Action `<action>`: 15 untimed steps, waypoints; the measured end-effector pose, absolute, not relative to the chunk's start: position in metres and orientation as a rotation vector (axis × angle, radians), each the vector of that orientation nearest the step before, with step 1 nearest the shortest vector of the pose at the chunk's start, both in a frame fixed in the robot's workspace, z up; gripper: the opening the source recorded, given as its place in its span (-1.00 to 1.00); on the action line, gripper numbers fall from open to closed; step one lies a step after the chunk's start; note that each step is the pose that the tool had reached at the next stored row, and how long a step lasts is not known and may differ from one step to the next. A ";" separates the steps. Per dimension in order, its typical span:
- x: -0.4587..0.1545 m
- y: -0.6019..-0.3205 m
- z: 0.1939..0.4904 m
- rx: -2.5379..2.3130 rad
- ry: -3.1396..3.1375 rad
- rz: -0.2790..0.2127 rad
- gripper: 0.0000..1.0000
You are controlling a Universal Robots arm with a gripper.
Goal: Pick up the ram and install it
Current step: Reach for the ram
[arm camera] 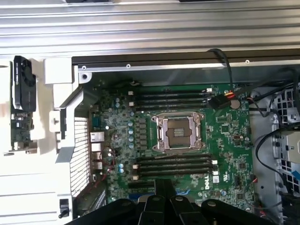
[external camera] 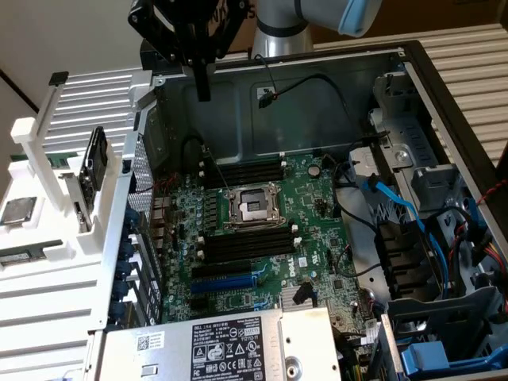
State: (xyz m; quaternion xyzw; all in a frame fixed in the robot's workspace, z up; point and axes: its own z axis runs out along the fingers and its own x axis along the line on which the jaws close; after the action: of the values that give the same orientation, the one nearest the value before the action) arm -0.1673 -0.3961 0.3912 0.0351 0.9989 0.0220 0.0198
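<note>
Looking at the exterior view first, my hand [external camera: 204, 87] hangs above the back wall of the case, beyond the socket [external camera: 250, 206]. Its fingers are pressed together with nothing between them. The ram [external camera: 30, 255], as best I can make it out, lies low in the white rack [external camera: 48, 302] outside the case, well off to the exterior view's left of the socket. Its long axis runs roughly toward the socket, about parallel with the memory slots [external camera: 246, 242]. One end faces the case and the other points away; I cannot tell which way round the stick lies. Fingers this tight cannot straddle so thin a stick, and a grip off its middle could let it tip. The fan card [external camera: 95, 159], standing on the rack nearer the socket than the ram is, could also get clipped.

In the wrist view, my hand [arm camera: 165, 187] is high up, with the board far below, fingers closed tight and empty. Black slots [arm camera: 173, 166] flank the socket on two sides. A black cable [arm camera: 224, 101] ends in a plug beside one end of the upper bank in this view, and I judge it could foul a stick seated there. A stick turned the wrong way round would not seat, and pressing it would strain the board.
</note>
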 end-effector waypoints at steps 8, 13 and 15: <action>-0.195 -0.390 0.387 0.108 3.090 0.058 -0.80; -0.215 -0.386 0.384 0.107 3.085 0.048 -0.80; -0.222 -0.384 0.383 0.107 3.084 0.045 -0.80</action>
State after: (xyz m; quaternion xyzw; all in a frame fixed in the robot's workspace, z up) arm -0.2218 -0.3844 0.3825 0.0348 0.9989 0.0147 0.0279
